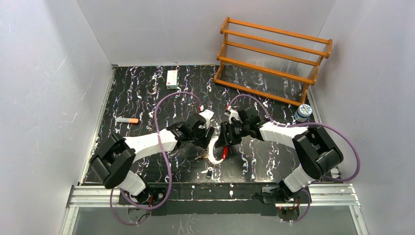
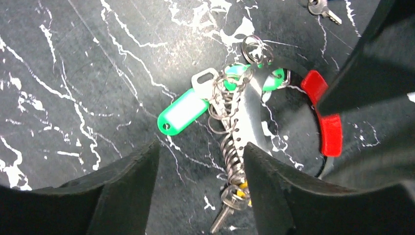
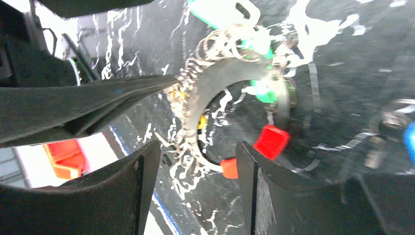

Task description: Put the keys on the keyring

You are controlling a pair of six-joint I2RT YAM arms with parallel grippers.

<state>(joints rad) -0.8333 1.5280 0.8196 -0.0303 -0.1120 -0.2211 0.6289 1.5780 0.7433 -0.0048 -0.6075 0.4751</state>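
You have two arms, the left arm [image 1: 147,142] and the right arm [image 1: 281,131]. You have one keyring [image 1: 215,152]; on it you can count one green tag [image 2: 182,112] and a second green tag [image 2: 275,78], while its small rings [image 2: 230,142] are too tangled to count. Off it you have at least two loose keys [image 2: 323,7]. Add one rack [image 1: 274,58], one box [image 1: 172,79], one marker [image 1: 127,120], one bottle [image 1: 303,113]

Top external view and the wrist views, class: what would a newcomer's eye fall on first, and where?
The keyring, a metal loop with a bright red segment and a bunch of small keys, lies near the middle of the black marbled table. A green tag sticks out at its side. At the far right stands a wooden rack.
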